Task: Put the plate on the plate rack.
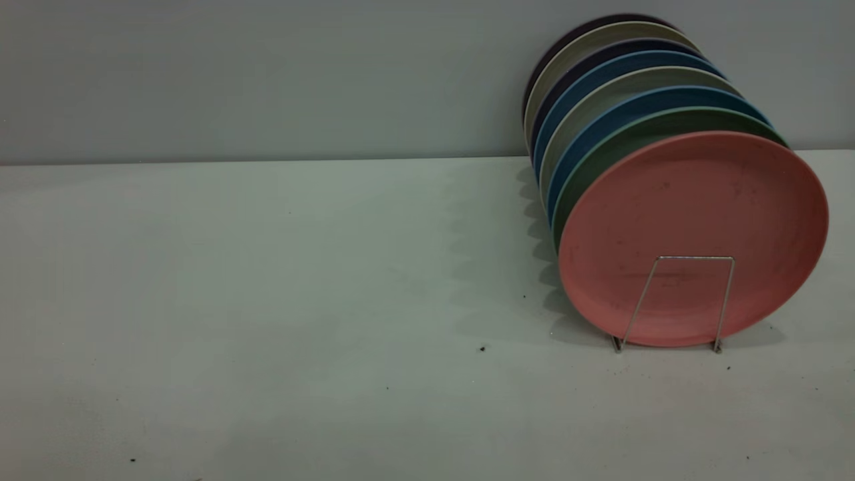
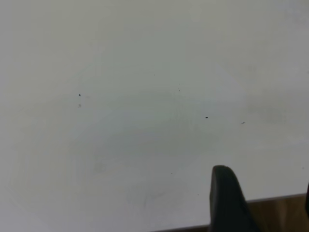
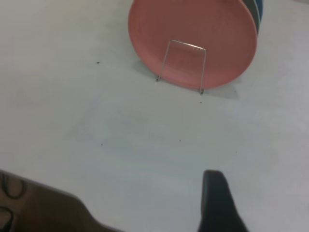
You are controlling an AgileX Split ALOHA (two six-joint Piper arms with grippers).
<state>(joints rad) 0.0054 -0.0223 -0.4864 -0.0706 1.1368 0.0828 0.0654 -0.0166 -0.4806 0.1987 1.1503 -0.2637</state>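
Left gripper (image 2: pixel 260 203): one dark finger (image 2: pixel 226 198) visible over white table (image 2: pixel 120 121), near its wooden edge; finger state, cannot tell. Right gripper (image 3: pixel 227 208): same, cannot tell. Round salmon-pink plate (image 1: pixel 695 220) stands upright, frontmost in stack, right of exterior frame, behind front loop of thin silver wire plate rack (image 1: pixel 674 300). Teal-green plate (image 1: pixel 601 157) directly behind.

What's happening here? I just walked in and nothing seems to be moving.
Nothing is being handled. The salmon-pink plate stands on edge at the front of the plate rack, with the other plates lined up behind it. Neither arm shows in the exterior view; both wrist cameras look down at the table.
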